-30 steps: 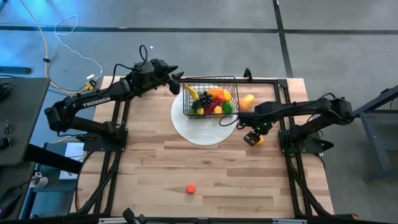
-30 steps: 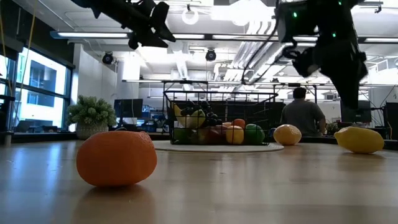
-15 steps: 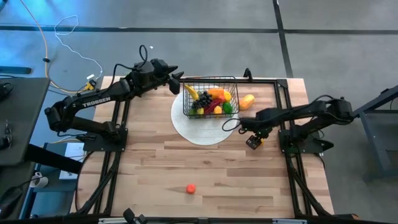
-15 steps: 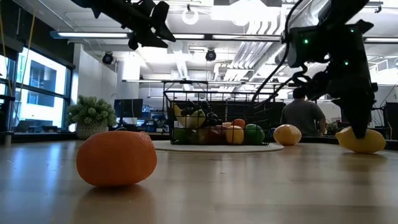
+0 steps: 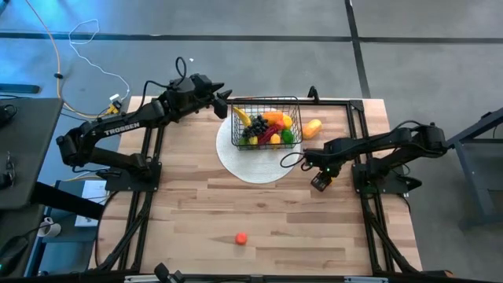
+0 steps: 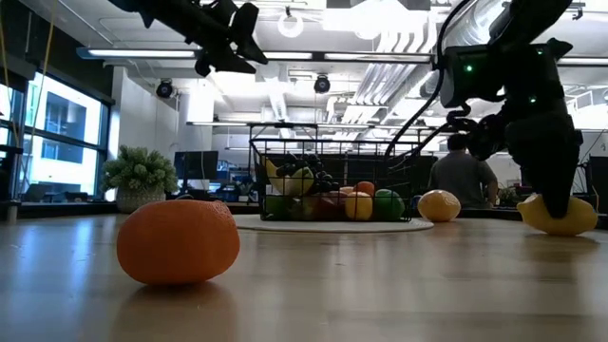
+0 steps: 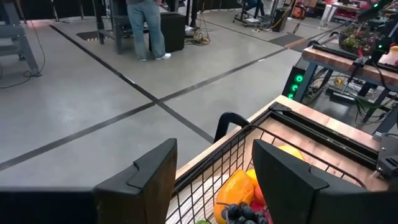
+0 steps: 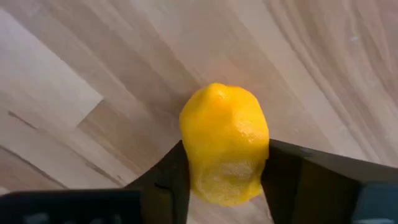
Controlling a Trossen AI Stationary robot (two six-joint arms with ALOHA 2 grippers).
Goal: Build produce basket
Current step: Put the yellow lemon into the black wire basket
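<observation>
A yellow lemon (image 8: 224,130) lies on the wooden table to the right of the plate, and my right gripper (image 8: 227,180) stands over it, shut on it. In the low view the lemon (image 6: 562,215) shows behind the dark fingers. The black wire basket (image 5: 266,122) stands on a round white plate (image 5: 236,161) and holds banana, grapes, mango and other produce. A yellow-orange fruit (image 5: 313,128) lies beside the basket's right side. A small orange (image 5: 241,238) sits near the table's front edge. My left gripper (image 5: 226,106) hangs open above the basket's far left corner. My right gripper pinches the lemon between its two fingers, one on each of its two opposite sides (image 8: 193,168). The fingers (image 8: 168,177) come from above, pointing down. The lemon rests on the table, one end sticking out past the fingers.
A spiky leafy bunch (image 6: 140,176) stands beyond the table at the left. Bare wood spreads between the plate and the small orange (image 6: 178,240). A person (image 6: 463,176) sits in the room behind the table.
My right gripper has come down onto the lemon by the plate's right side, ending low over the table with the lemon between its fingers. The lemon remains on the table.
</observation>
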